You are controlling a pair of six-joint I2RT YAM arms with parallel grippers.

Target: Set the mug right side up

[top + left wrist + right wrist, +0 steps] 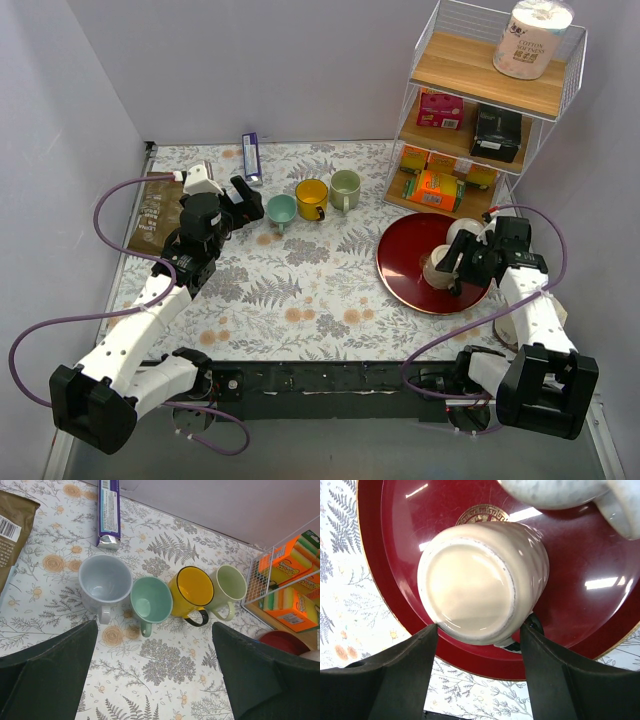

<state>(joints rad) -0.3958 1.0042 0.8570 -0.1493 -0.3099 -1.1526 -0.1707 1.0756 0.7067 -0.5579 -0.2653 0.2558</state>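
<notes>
A cream mug (480,575) stands upside down on the red plate (600,555), its flat base facing the right wrist camera. In the top view the mug (438,268) is on the plate's right half (400,270). My right gripper (479,630) is open, its fingertips (427,635) level with the base rim on either side. I cannot tell whether they touch the mug. A grey-white mug (555,490) lies just behind it on the plate. My left gripper (154,627) is open and empty above the tablecloth, short of a row of upright mugs.
Upright mugs stand in a row: white (105,582), teal (151,599), yellow (191,590), pale green (229,586). A purple packet (108,510) lies behind them and a brown bag (150,210) at left. A wire shelf (480,110) with boxes stands at back right.
</notes>
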